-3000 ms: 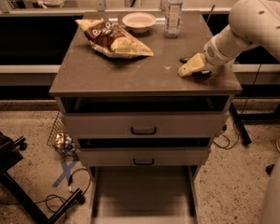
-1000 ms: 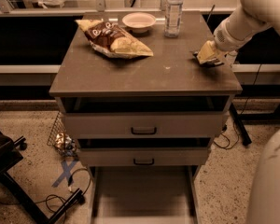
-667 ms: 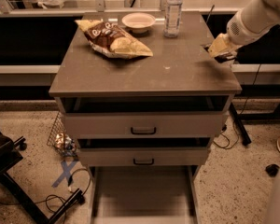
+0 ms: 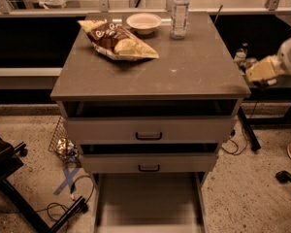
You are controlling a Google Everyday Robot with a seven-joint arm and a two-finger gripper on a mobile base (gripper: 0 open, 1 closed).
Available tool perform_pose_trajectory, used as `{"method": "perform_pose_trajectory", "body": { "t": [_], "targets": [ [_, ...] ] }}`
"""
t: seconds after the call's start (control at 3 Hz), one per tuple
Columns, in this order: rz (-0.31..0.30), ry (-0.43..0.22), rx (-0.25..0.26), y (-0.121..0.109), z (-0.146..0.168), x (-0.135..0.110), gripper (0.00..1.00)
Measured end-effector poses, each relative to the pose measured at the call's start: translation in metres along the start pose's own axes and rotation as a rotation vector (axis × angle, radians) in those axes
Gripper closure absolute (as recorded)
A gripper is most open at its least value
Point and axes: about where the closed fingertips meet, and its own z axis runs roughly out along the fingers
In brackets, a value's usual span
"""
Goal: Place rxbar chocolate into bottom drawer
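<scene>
Off right of the cabinet (image 4: 184,76), gripper (image 4: 263,73) hangs clear; can't tell if it's holding the bar. Bottom drawer (image 4: 148,203) sits open for it.

Dim scene, with a warm brownish cast over everything. Light comes from above: the cabinet top (image 4: 194,67) takes a soft, even sheen, while the bowl (image 4: 143,21) and water bottle (image 4: 179,8) catch the brightest spots. The chip bag (image 4: 117,40) drops a short shadow along its near edge. The gaps above the upper drawers (image 4: 149,129) go almost black (no detail in there at all). The bottom drawer (image 4: 148,198) shows a pale, flatly lit floor. At the right edge, off the cabinet's side, the gripper (image 4: 264,71) glows washed-out yellow-white against a dark background.
</scene>
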Motion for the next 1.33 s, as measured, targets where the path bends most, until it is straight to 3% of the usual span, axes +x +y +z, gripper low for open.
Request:
{"method": "perform_pose_trajectory", "body": {
  "t": [0.33,0.67,1.0,1.33],
  "targets": [
    [-0.015,-0.027,-0.064,0.006,-0.017,0.060,1.00],
    [-0.045,-0.050,-0.182,0.037,-0.022,0.132,1.00],
    [-0.101,-0.058,-0.345,0.072,0.019,0.162,1.00],
    [-0.100,-0.058,-0.344,0.072,0.019,0.162,1.00]
  ]
}}
